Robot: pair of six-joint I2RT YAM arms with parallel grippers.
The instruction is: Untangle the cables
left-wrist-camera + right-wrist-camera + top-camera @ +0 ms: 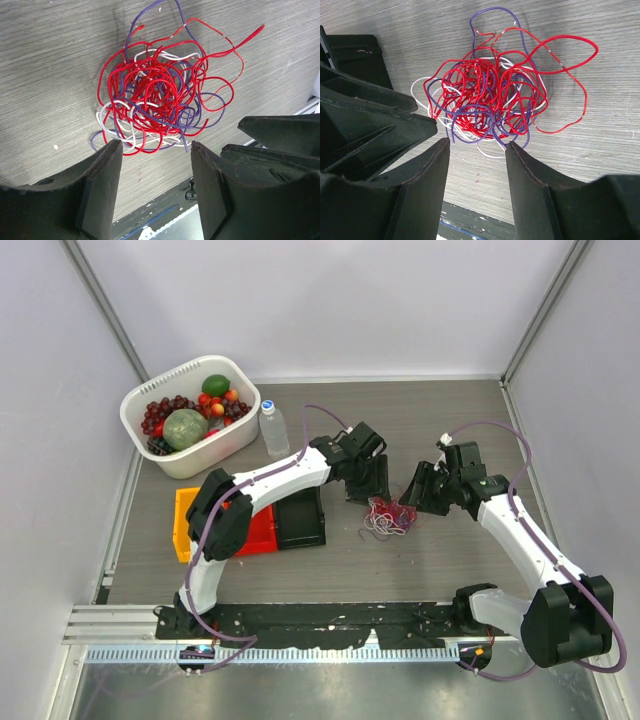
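Cables [388, 517] lay as one red/white/purple knot on worktop [450, 560], between both arms | left gripper [155, 147] was wide open, empty, at knot's edge | right gripper [477, 145] was partly open, empty, opposite side | progress: no strand looked separated, judged all untangling not yet done
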